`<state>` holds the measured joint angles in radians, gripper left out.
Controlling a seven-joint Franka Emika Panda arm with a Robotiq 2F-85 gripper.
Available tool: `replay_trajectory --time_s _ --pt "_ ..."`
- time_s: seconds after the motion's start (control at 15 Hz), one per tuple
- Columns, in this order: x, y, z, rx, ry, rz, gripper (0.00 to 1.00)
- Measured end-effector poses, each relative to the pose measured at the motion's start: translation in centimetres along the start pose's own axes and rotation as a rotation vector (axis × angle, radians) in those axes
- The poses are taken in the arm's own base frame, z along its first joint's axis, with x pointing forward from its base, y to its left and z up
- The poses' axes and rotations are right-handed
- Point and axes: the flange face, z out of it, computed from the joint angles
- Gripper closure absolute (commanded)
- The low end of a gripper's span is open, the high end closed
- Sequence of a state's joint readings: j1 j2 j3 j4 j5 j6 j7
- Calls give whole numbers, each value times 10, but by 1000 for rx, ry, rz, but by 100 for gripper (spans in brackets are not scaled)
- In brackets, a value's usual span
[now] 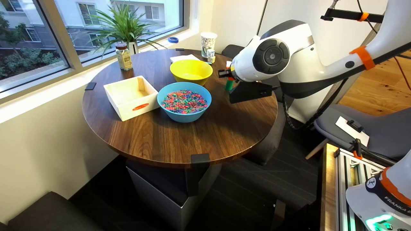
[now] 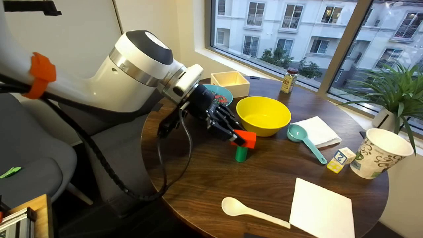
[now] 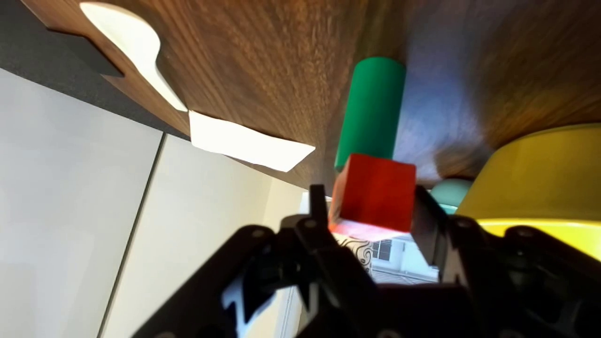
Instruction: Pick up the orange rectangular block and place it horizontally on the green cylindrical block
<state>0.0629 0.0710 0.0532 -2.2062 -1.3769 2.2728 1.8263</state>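
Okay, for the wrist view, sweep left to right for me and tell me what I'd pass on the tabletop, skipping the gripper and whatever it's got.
Pale spoon, white sheet, green cylindrical block, yellow bowl.

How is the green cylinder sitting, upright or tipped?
Upright: in an exterior view, the green cylinder stands on end on the table, below the orange block.

The white arm [image 2: 96, 86] stretches out, bent toward its wrist [image 2: 185, 82], which tilts obliquely downward; the black fingers [image 3: 318, 205] face each other, partly closed, tips apart.
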Motion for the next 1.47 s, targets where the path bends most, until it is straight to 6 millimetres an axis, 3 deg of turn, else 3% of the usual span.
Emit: replay_trajectory --time_s 0.13,0.33,0.6,0.93,1.47 --pt "0 0 0 0 0 0 18" --pt "0 0 0 0 0 0 0" --pt "7 3 0 -2 7 17 0" --pt "34 19 -6 -15 2 83 0" --pt "84 58 -19 -25 -249 208 0"
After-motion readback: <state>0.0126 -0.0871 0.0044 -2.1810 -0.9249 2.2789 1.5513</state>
